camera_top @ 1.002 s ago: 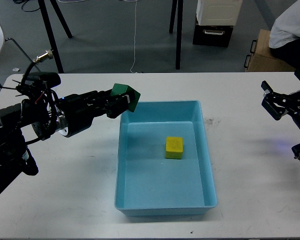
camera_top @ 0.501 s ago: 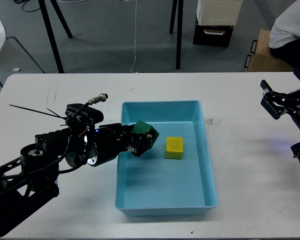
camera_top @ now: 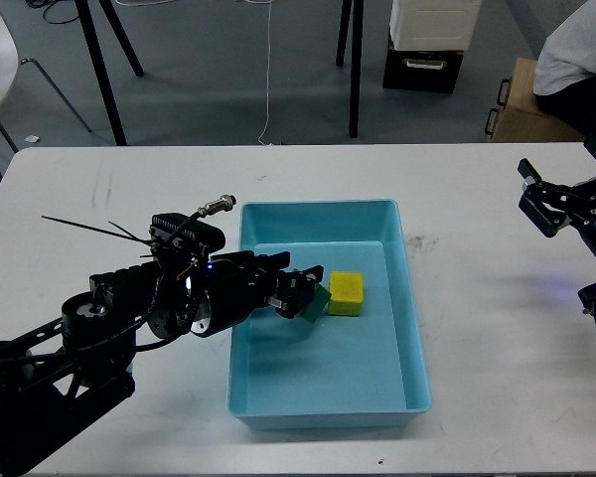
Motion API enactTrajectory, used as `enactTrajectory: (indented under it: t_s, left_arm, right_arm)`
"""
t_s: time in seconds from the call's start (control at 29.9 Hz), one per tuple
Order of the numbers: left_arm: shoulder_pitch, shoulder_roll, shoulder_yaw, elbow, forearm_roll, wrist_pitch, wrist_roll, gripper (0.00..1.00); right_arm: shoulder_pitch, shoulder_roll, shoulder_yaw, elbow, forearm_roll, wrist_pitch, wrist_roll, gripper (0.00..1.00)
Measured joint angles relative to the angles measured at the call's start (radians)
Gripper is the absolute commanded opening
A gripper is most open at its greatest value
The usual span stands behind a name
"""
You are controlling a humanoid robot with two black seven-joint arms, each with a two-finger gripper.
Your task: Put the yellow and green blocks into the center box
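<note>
The light blue box [camera_top: 413, 298] sits in the middle of the white table. A yellow block [camera_top: 346, 293] lies on its floor near the middle. My left gripper [camera_top: 308, 288] reaches over the box's left wall and is shut on the green block [camera_top: 318, 303]. The green block is low in the box, touching or almost touching the yellow block's left side, and the fingers hide most of it. My right gripper [camera_top: 538, 196] hovers over the table's far right edge, open and empty, well away from the box.
The white table [camera_top: 497, 328] stretches on both sides of the box. My left arm's bulky body [camera_top: 129, 308] with loose cables lies over the table left of the box. Chair legs, a cabinet and a seated person are beyond the far edge.
My left gripper has carried the green block from above the box's back left corner down and right into the box, next to the yellow block. The right arm has not moved.
</note>
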Motion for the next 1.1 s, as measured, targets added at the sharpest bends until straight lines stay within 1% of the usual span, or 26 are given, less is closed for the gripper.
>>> enactTrajectory:
  t_s: [0.07, 0.17, 0.23, 0.33, 0.47, 0.53, 0.6, 0.7, 0.77, 0.8, 0.87, 0.94, 1.0, 1.1]
  left_arm:
    - [-0.003, -0.005, -0.001, 0.004, 0.000, 0.000, 0.006, 0.89]
    - [-0.004, -0.008, -0.015, 0.008, -0.006, 0.000, 0.032, 0.97]
    - [-0.004, -0.008, -0.028, 0.010, -0.011, 0.000, 0.049, 0.97]
    - [-0.004, -0.009, -0.071, 0.012, -0.017, 0.000, 0.062, 0.97]
    - [-0.003, -0.015, -0.231, 0.025, -0.068, 0.000, 0.066, 0.97]
    - [-0.006, -0.039, -0.365, 0.062, -0.118, 0.000, 0.074, 0.97]
    - [-0.015, -0.081, -0.504, 0.122, -0.188, 0.000, 0.099, 0.97]
    - [-0.034, -0.140, -0.730, 0.251, -0.364, 0.000, 0.182, 0.97]
    - [-0.043, -0.160, -0.831, 0.357, -0.538, 0.000, 0.241, 0.97]
    - [-0.046, -0.161, -0.858, 0.407, -0.631, 0.000, 0.255, 0.98]
    - [-0.055, -0.147, -0.890, 0.517, -0.851, 0.000, 0.269, 0.98]
    - [-0.063, -0.109, -0.896, 0.598, -1.055, 0.000, 0.272, 0.98]
    - [-0.066, -0.072, -0.895, 0.641, -1.275, 0.021, 0.273, 0.98]
    - [-0.071, -0.038, -0.898, 0.656, -1.588, 0.077, 0.274, 0.98]
  right_arm:
    - [0.000, -0.003, 0.000, 0.000, 0.000, 0.000, -0.001, 0.99]
    - [0.000, -0.005, 0.000, 0.000, 0.000, 0.000, -0.001, 0.99]
    - [0.000, -0.005, 0.000, 0.001, 0.000, 0.000, -0.002, 0.99]
    - [0.000, -0.005, 0.000, 0.002, 0.000, 0.000, -0.002, 0.99]
    - [-0.001, -0.005, 0.000, 0.003, 0.000, 0.000, -0.001, 0.99]
    - [-0.002, -0.005, 0.001, 0.003, 0.000, 0.000, 0.000, 0.99]
    - [-0.003, -0.005, 0.002, 0.003, 0.000, 0.000, 0.000, 0.99]
    - [-0.003, -0.003, 0.003, 0.003, 0.000, 0.000, 0.000, 0.99]
    - [-0.002, -0.001, 0.004, 0.003, 0.000, 0.000, 0.000, 0.99]
    - [-0.002, 0.000, 0.004, 0.003, 0.000, 0.000, 0.000, 0.99]
    - [-0.001, 0.000, 0.004, 0.004, 0.000, 0.000, 0.000, 0.99]
    - [-0.001, 0.000, 0.005, 0.004, 0.002, 0.000, 0.000, 0.99]
    - [-0.001, 0.002, 0.005, 0.004, 0.003, 0.000, 0.000, 0.99]
    - [-0.001, 0.004, 0.005, 0.005, 0.003, 0.000, 0.000, 0.99]
